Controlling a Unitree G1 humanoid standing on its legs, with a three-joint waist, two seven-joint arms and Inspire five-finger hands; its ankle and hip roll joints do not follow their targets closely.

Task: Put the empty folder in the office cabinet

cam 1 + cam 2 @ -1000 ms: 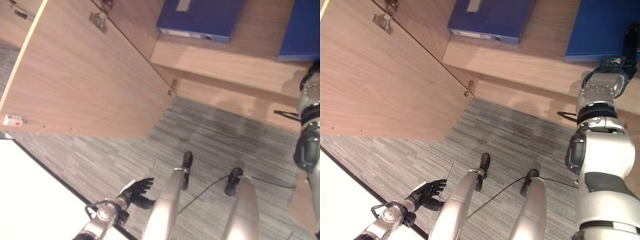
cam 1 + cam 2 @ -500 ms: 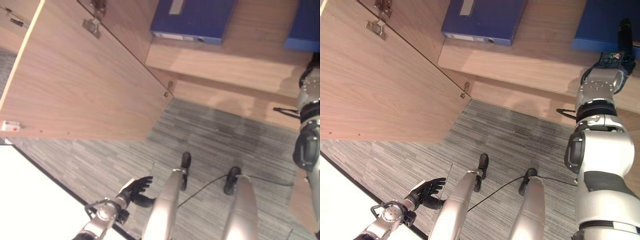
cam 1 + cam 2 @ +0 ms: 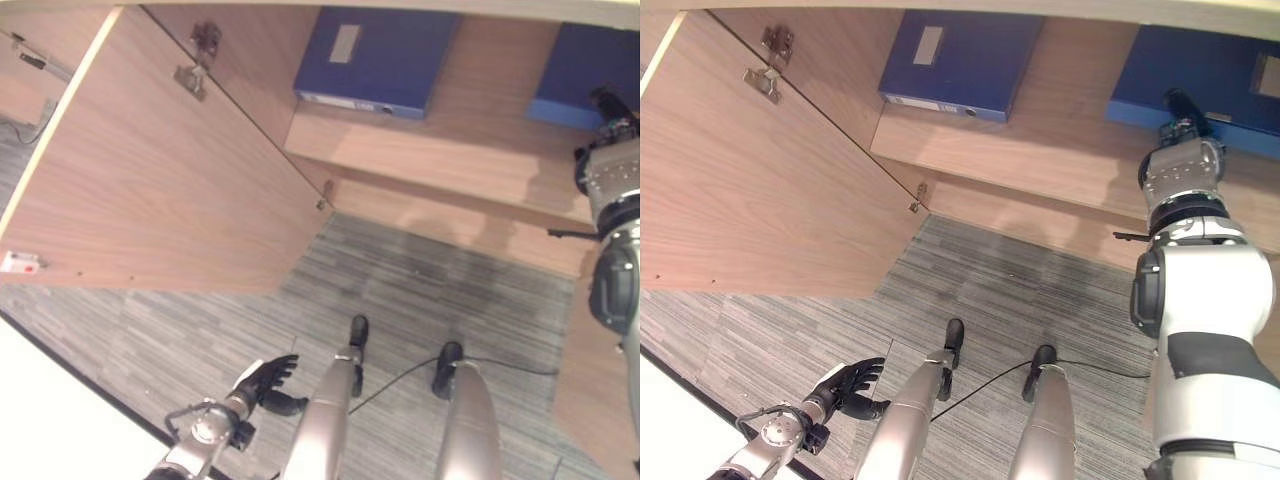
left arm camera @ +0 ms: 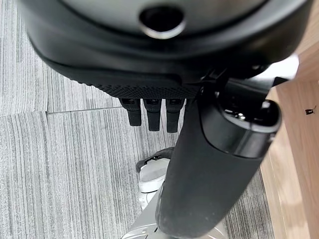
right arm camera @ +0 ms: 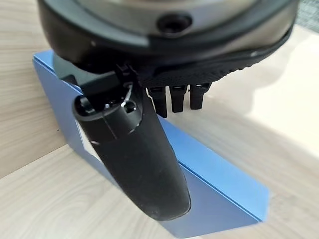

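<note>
Two blue folders lie on the cabinet shelf (image 3: 1060,150); the right hand (image 3: 1181,108), fingers relaxed, touches the right folder (image 3: 1210,85) and should push it squarely inward; left hand (image 3: 266,380) idles open.

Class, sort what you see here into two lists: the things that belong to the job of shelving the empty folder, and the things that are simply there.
Belongs to the job:
- light blue folder lying on the shelf
- right hand, by that folder
- cabinet shelf
- open cabinet door

Simply there:
- dark blue folder, further left on the shelf
- left hand, low over the carpet
</note>
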